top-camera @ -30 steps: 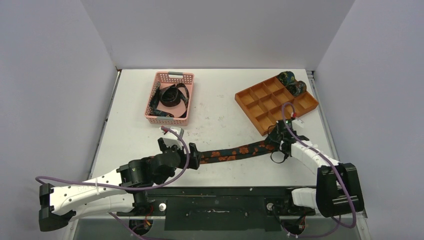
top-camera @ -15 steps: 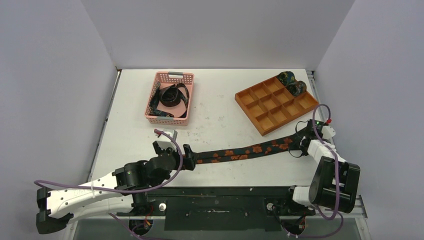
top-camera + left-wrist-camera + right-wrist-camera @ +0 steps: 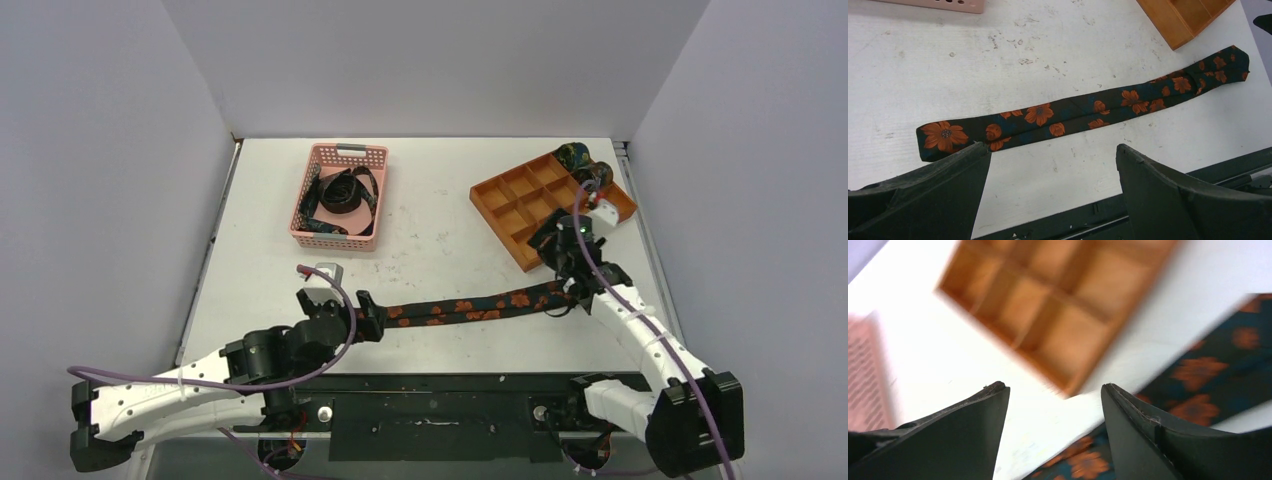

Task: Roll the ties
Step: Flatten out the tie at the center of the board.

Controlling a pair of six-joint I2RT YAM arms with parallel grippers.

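Right tool (image 3: 1052,386) has lifted off the tie (image 3: 1073,112), jaws apart and empty; left tool (image 3: 1050,146) gapes empty at its left end; rolling unstarted.

We see one tie (image 3: 470,306) lying flat and unrolled across the near part of the table (image 3: 440,235). It is a dark strip with orange-red flowers, slanting gently away toward the right. Its right end runs on past the near corner of the orange tray (image 3: 500,213). Two rolled ties (image 3: 575,157), dark with blue-green pattern, sit in the tray's far corner compartments. More dark ties (image 3: 340,195) lie loosely coiled in the pink basket (image 3: 300,215).
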